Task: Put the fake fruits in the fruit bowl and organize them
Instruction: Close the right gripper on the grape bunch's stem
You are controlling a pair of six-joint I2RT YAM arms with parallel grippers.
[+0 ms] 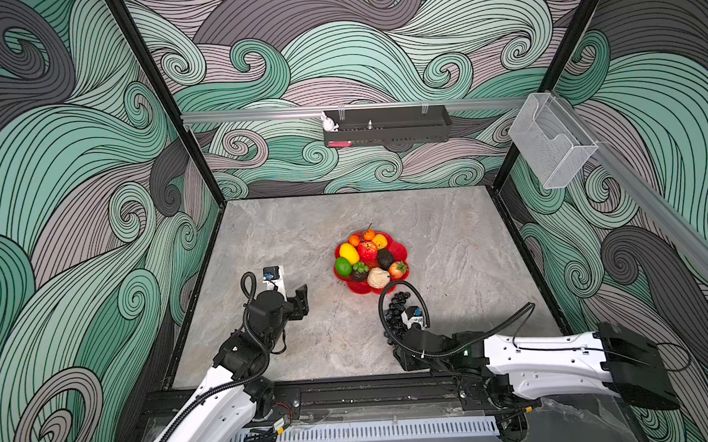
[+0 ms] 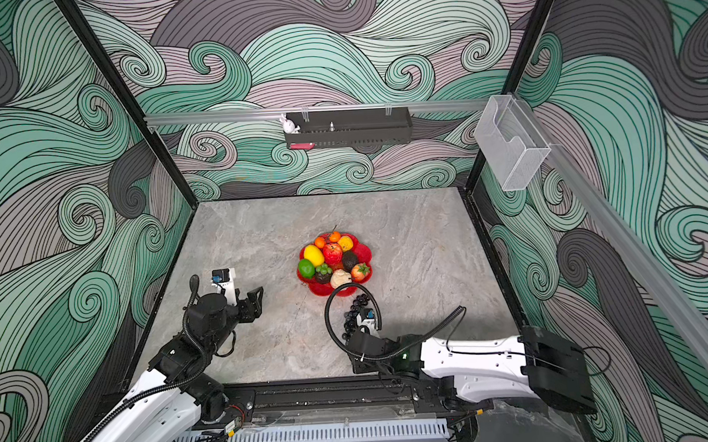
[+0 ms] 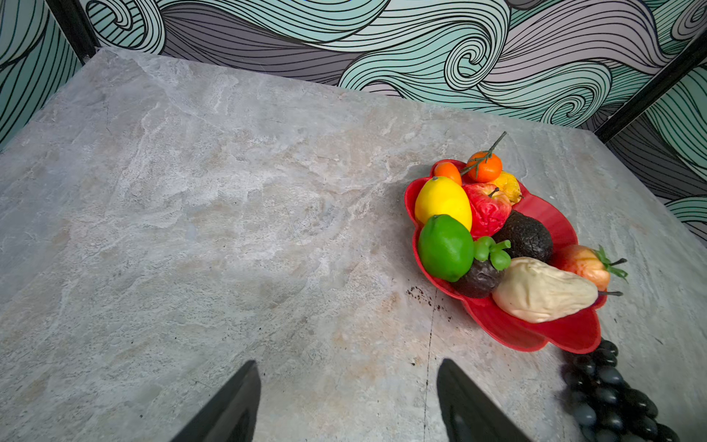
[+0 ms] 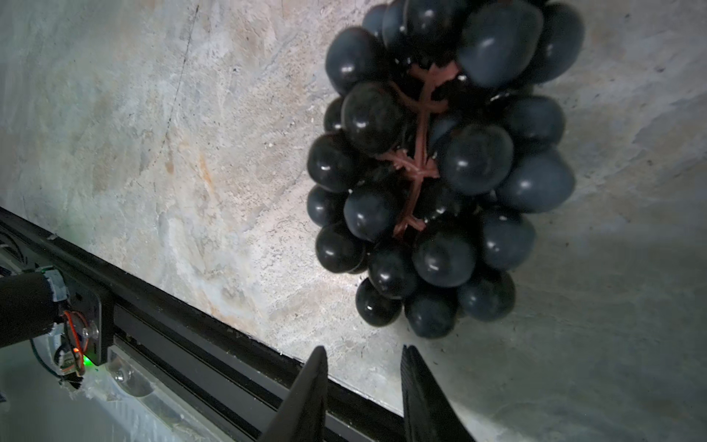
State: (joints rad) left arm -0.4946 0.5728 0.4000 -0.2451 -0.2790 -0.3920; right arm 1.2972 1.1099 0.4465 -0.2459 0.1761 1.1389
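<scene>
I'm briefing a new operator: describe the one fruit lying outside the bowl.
Find the red flower-shaped bowl in the middle. Just off its near rim lies the dark grape bunch. It alone is a cluster of black berries.

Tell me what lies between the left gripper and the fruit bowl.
Only bare grey tabletop. The left wrist view shows nothing on it from the left gripper to the fruit bowl, apart from small dark specks by the rim.

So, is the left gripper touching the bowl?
Apart. The left wrist view shows bare table between the left gripper and the bowl.
</scene>
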